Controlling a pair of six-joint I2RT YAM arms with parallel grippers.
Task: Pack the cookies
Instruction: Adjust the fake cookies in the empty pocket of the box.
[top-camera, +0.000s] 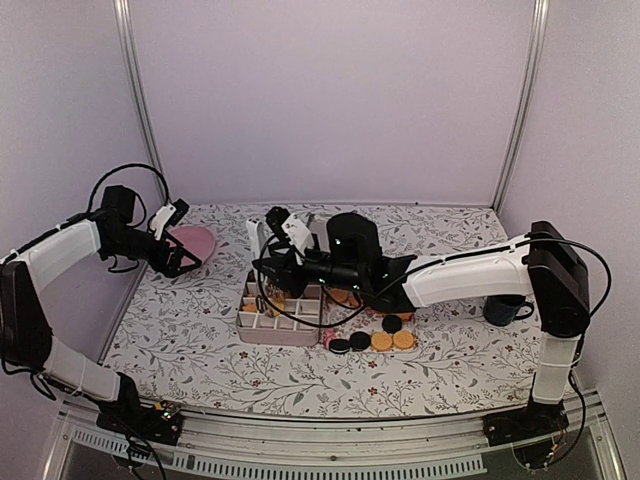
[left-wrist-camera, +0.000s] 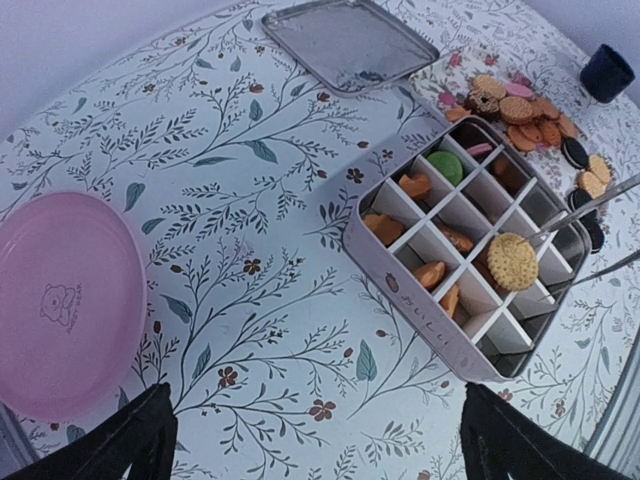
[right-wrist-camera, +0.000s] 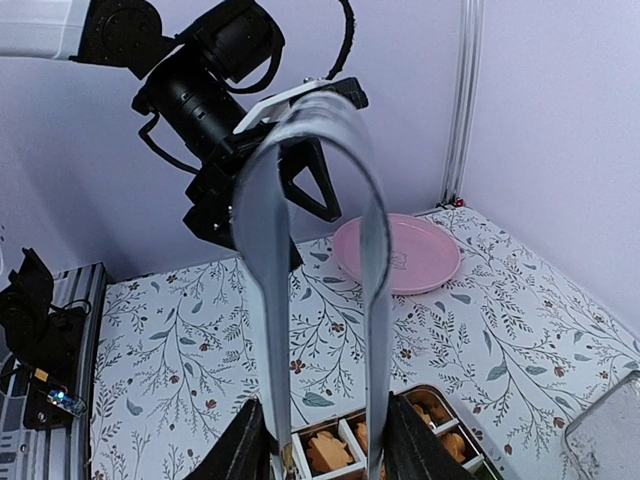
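A pale compartment box (top-camera: 275, 335) stands mid-table and holds several golden cookies, a green one (left-wrist-camera: 447, 165) and a pink one. Loose cookies (top-camera: 380, 340) lie to the right of the box, and also show in the left wrist view (left-wrist-camera: 520, 110). My right gripper (top-camera: 285, 270) is above the box, shut on metal tongs (right-wrist-camera: 375, 300). The tongs are spread, their tips by one golden cookie (left-wrist-camera: 513, 261) on the box (left-wrist-camera: 420, 310). My left gripper (top-camera: 180, 262) is open and empty, above the table beside the pink plate (top-camera: 195, 240).
The box's metal lid (left-wrist-camera: 350, 40) lies behind the box. A dark blue cup (top-camera: 505, 310) stands at the right, under the right arm. The pink plate (left-wrist-camera: 60, 300) is at the far left. Purple walls enclose the table on three sides.
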